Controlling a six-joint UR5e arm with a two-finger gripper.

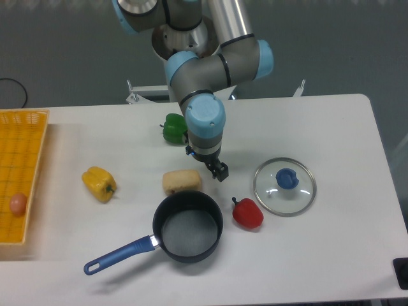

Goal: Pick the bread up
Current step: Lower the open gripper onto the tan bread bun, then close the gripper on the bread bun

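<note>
Table (331,121): white surface carrying every object, viewed from above by the fixed camera.
Arm: grey and light-blue UR5e, reached down from its base at the far edge toward the table's middle; its wrist partly hides the green pepper.
Basket (35,121): yellow mesh tray at the left edge, with a small pinkish egg-like item (18,203) inside.
Saucepan (187,227): dark, empty, blue handle pointed toward the near left; set just in front of the bread, nearly touching it.
Glass lid (284,187): laid flat at the right, blue knob upward, well apart from the pan.
Bread (181,181): pale tan oblong roll lying flat on the table, between the saucepan and the green pepper; untouched, nothing over it.
Green pepper (171,128): behind the bread.
Yellow pepper (99,183): left of the bread, apart from it.
Red pepper (247,213): between saucepan and lid.
Gripper (218,170): small black fingers held low, just right of the bread, nothing grasped; jaw width cannot be told at this size.
Step judged: approach under way; the gripper is still to be centred over the bread, probably across its short width, with the saucepan rim close by.
</note>
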